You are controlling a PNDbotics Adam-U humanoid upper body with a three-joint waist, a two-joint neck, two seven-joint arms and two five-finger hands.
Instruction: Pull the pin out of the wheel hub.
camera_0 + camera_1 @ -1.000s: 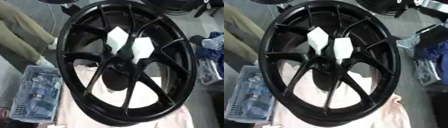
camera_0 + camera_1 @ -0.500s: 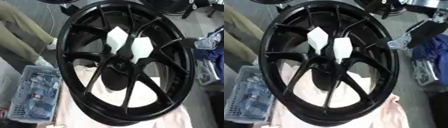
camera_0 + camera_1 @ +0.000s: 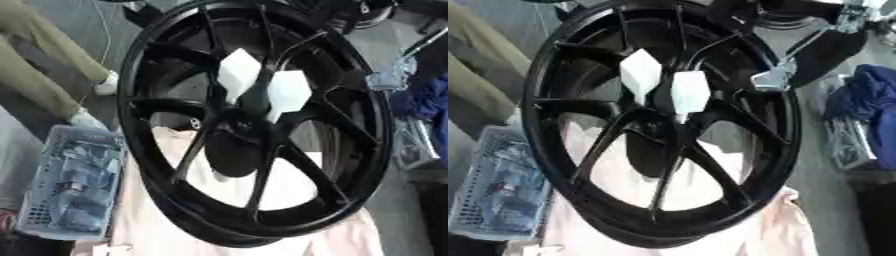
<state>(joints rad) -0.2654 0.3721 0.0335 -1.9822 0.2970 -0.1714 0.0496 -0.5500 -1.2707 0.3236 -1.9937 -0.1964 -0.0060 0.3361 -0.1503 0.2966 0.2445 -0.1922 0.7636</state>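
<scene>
A: Wheel hub (image 3: 234, 122) position?

B: Black, multi-spoke, leaning tilted with its face toward the camera. The lower rim sits on a pale pink cloth (image 3: 175, 220).

A: Pin?

B: Two white faceted pieces stand side by side at the hub's centre, the left piece (image 3: 238, 75) slightly higher than the right piece (image 3: 287, 95). Which one is the pin I cannot tell. Both are seated at the centre, where the spokes meet.

A: Right hand?

B: A silvery shape at the end of a black arm (image 3: 833, 47) coming in from the upper right: right hand (image 3: 774, 78). It shows in front of the upper right part of the rim, to the right of the white pieces and apart from them. Contact with the rim cannot be judged. Whether the hand is spread or closed cannot be told either.

A: Left hand?

B: In neither eye view.

A: Surroundings?

B: A light mesh basket (image 3: 70, 185) with blue contents lies left of the wheel, beside the cloth. Blue fabric (image 3: 868, 110) lies to the right, well apart from the centre.
</scene>
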